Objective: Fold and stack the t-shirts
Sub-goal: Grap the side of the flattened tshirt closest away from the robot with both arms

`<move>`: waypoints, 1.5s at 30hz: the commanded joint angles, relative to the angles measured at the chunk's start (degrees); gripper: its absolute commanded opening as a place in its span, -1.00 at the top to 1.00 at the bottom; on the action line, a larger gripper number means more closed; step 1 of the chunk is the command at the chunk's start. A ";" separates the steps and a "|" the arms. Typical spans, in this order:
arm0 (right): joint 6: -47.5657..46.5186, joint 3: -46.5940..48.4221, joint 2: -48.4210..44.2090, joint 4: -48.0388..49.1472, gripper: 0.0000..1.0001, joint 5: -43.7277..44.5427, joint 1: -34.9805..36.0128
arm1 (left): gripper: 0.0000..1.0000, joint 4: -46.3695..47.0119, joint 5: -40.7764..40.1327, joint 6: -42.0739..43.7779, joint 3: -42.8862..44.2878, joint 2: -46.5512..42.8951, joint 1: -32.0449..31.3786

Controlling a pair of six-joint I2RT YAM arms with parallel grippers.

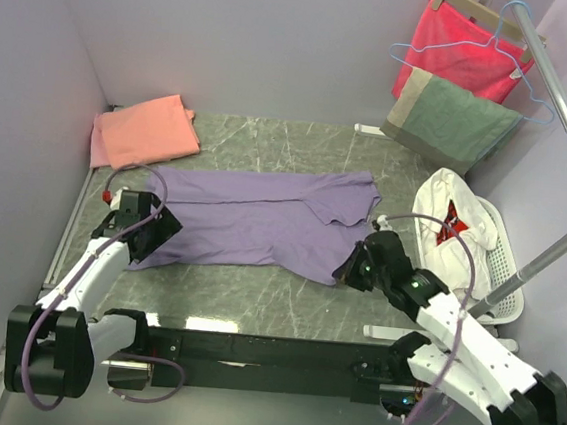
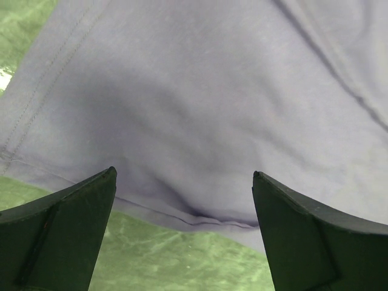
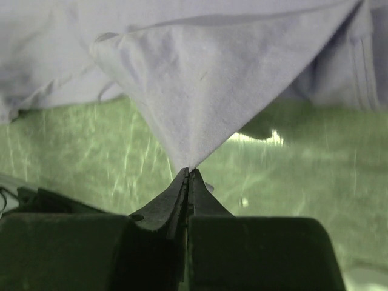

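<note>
Pale lilac walls [image 1: 260, 39] on three sides of a green-grey marbled table [image 1: 255, 300], with two white-and-black arms [image 1: 461, 350] bolted at its near edge. Spread lengthwise across the middle, a lavender-purple t-shirt [image 1: 253, 215], mostly flat, sleeve end toward the right. Folded into a rough square in the far left corner, a salmon-pink t-shirt [image 1: 146, 129], almost touching the purple one. At the purple shirt's near left edge, the left gripper [image 1: 149, 235], spread wide and holding nothing; seen from its wrist, a stitched hem [image 2: 182, 219] running between the two dark fingers [image 2: 60, 236], bare marble just below. At the shirt's near right end, the right gripper [image 1: 350, 269], pinched tight on a fold of the lavender fabric; seen from its wrist, cloth drawn to a sharp point where the jaws meet, then fanning out like a tent over the marble. Right of the table, a white slatted laundry basket [image 1: 505, 264] holding a white garment [image 1: 449, 213] with a red patch showing. Hung in the far right corner by a slanted metal rail [image 1: 565, 109]: a bright red cloth [image 1: 461, 39] on a wooden hanger [image 1: 450, 50], and a grey-green towel [image 1: 448, 123] with a beige edge just beneath it.
</note>
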 commanded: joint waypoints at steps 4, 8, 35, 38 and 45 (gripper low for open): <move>7.29 -3.94 -16.15 -13.24 1.00 -3.66 3.48 | -0.99 -3.70 -0.11 -1.49 3.19 -4.50 -0.19; 10.90 -4.91 -21.79 -18.68 1.00 -6.91 5.85 | -0.99 -5.20 -0.11 -2.46 3.89 -5.11 -0.19; -0.59 5.72 -14.42 -18.79 1.00 -12.20 8.84 | -0.99 -24.18 -9.68 -23.09 5.13 -4.06 -9.15; -2.80 7.39 -12.22 -18.08 1.00 -11.32 8.84 | -0.99 -24.63 -12.58 -26.96 3.29 -5.02 -10.39; -5.18 9.59 -10.11 -18.69 1.00 -10.00 8.41 | -0.99 -21.55 -18.74 -29.70 1.70 -3.19 -10.39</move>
